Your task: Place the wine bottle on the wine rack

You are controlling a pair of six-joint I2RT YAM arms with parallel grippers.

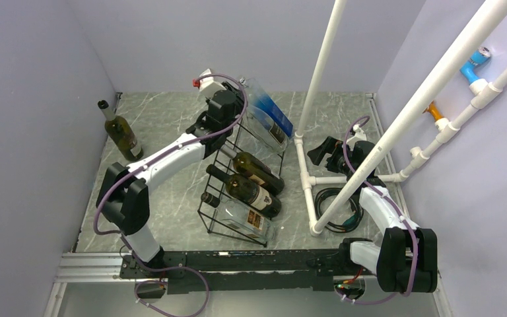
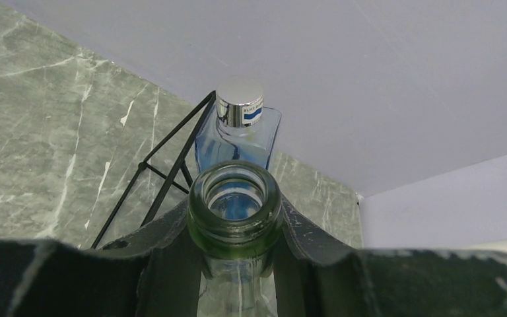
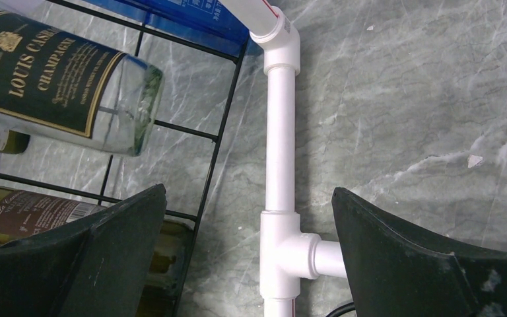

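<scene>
- The wine bottle (image 2: 236, 201) fills your left wrist view. The left gripper (image 2: 236, 238) is clamped on its green glass neck just under the open mouth, a grip I judge is meant to steer the body into a slot. One capped blue bottle (image 2: 237, 129) lies just beyond, at the far end of the wine rack (image 2: 175, 132).
- In the top view your left gripper (image 1: 223, 105) sits over the far end of the wine rack (image 1: 202, 212), mid-table. The held bottle's body shows to the right of the gripper — you cannot tell whether it rests on the wire yet. Count four bottles lying in the slots, necks to the left so the bases poke through, and one upright bottle (image 1: 120, 132) near the far left corner of the table (image 1: 165, 119).
- In the right wrist view your right gripper (image 3: 247, 264) stands wide and holds nothing. It hangs over one white pipe (image 3: 280, 152) just beside the wine rack, clear of the work — parked there, by my reading.
</scene>
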